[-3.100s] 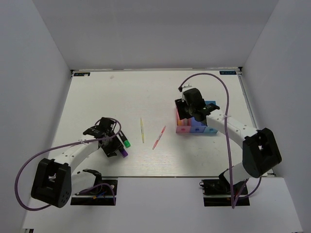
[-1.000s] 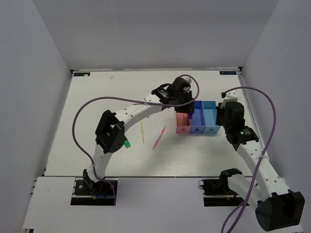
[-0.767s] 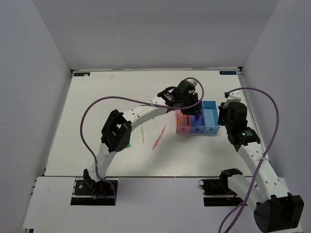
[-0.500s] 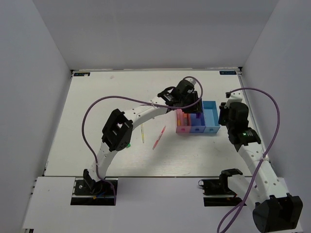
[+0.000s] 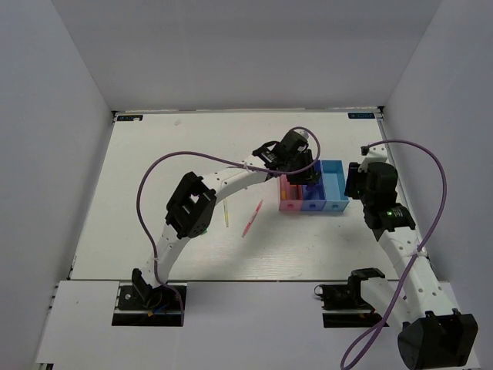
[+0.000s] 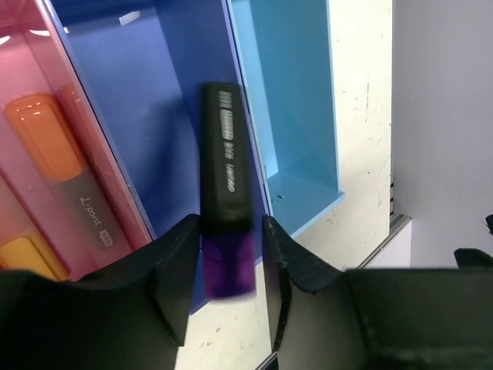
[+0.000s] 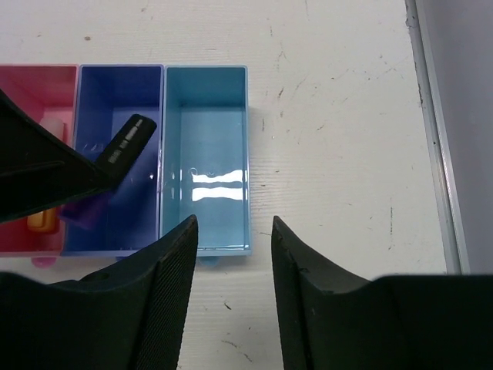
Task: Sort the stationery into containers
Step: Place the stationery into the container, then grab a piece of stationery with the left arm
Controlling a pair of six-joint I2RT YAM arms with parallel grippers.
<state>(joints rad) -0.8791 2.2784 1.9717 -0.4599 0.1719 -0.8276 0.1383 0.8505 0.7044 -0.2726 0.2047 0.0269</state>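
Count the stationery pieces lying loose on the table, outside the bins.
3: the thin yellow stick and the pink pen, side by side left of the tray, and a green-capped marker. The left arm hides most of the green-capped one; the left gripper is letting go of a purple-capped marker.

A white table (scuffed and speckled) sits between pale walls.

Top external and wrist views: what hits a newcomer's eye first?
The left arm arching across the table, its tool letting go of a purple-capped marker over the dark blue bin. Next, an orange-capped marker already in the pink bin, while a yellow stick and pink pen lie loose on the table.
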